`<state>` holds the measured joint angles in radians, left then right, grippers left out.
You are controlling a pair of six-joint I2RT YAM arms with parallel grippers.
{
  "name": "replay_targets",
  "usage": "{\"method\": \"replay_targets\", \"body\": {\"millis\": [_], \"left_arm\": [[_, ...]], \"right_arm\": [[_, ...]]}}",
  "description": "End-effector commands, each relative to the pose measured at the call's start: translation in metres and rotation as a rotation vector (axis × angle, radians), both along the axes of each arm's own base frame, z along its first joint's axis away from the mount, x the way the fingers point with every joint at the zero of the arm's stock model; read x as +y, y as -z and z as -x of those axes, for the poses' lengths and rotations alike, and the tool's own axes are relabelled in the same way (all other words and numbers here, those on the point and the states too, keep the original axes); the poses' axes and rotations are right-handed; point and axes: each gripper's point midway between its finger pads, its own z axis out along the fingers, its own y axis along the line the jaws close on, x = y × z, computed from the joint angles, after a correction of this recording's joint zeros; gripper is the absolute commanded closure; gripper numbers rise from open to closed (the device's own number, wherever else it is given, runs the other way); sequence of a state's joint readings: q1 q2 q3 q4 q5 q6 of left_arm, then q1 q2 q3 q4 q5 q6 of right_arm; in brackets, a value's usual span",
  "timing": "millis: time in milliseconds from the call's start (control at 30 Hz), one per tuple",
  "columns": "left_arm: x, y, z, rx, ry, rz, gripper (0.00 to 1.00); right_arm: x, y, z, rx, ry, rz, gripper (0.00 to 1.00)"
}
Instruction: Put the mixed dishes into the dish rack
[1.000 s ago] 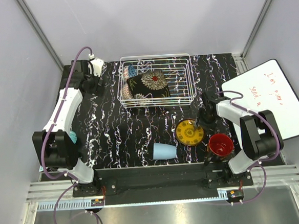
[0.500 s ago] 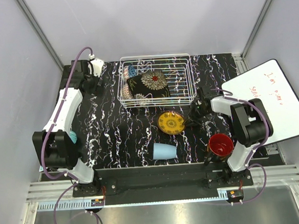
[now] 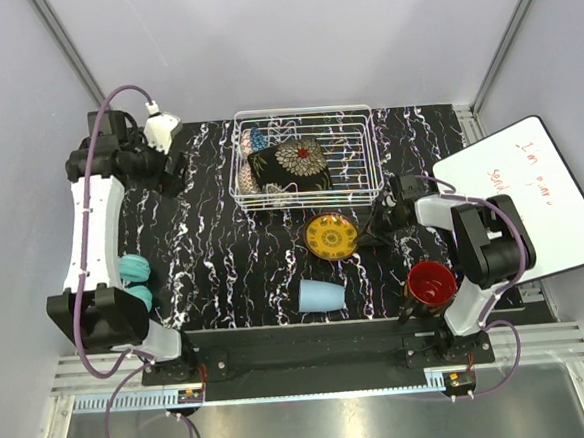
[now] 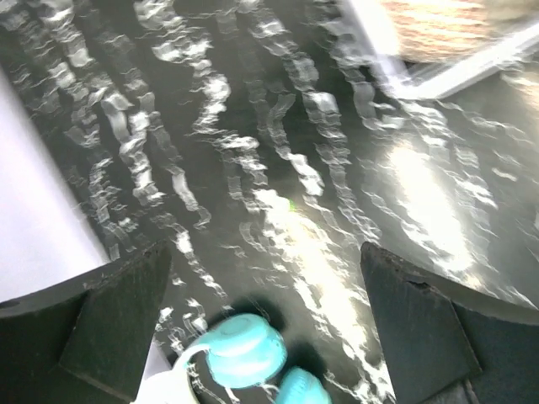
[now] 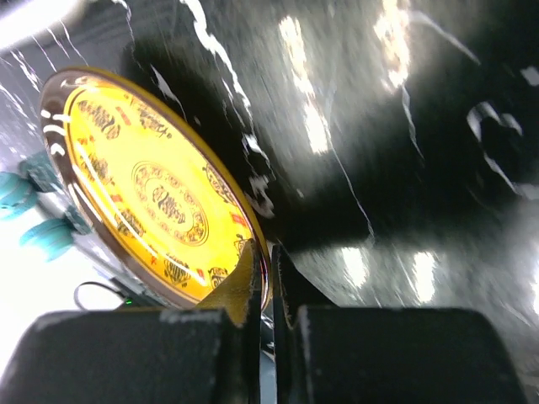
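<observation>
The yellow round plate (image 3: 331, 236) is tilted up off the table in front of the white wire dish rack (image 3: 359, 174), and my right gripper (image 3: 369, 236) is shut on its right rim. In the right wrist view the plate (image 5: 152, 194) sits on edge between the pinched fingers of the right gripper (image 5: 271, 278). The rack holds the black square floral plate (image 3: 290, 166), a blue patterned bowl (image 3: 254, 141) and a beige bowl (image 3: 246, 178). A light-blue cup (image 3: 321, 295) lies on its side. The red-inside mug (image 3: 431, 282) stands by the right base. My left gripper (image 3: 166, 173) (image 4: 263, 252) hangs open and empty at the far left.
Two teal rounded items (image 3: 134, 275) (image 4: 244, 349) sit at the table's left edge beside the left arm. A whiteboard (image 3: 536, 192) with red writing leans off the right edge. The grey walls close in on both sides.
My right gripper has shut on the yellow plate's rim and shifted it left toward the rack, tilting it up. The left arm has swung up and left, uncovering the teal items.
</observation>
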<state>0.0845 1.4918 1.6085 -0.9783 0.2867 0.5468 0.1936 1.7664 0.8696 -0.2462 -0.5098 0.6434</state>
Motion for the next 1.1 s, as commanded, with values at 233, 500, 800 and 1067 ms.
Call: {"method": "replay_targets", "body": {"millis": [233,500,800,1067], "left_arm": [[-0.115,0.027,0.106,0.484,0.398,0.445,0.07],[-0.162,0.046,0.096,0.544,0.475,0.517,0.09],[-0.21,0.084,0.104,0.682,0.538,0.565,0.09],[-0.217,0.101,0.094,0.698,0.54,0.543,0.09]], "right_arm": [[-0.026,0.001,0.025,-0.079,-0.041,0.155,1.0],[-0.004,-0.03,0.005,-0.161,-0.079,0.093,1.0],[0.016,-0.056,0.011,-0.232,-0.144,0.013,1.0],[0.029,-0.109,0.0,-0.351,-0.149,-0.063,1.0]]}}
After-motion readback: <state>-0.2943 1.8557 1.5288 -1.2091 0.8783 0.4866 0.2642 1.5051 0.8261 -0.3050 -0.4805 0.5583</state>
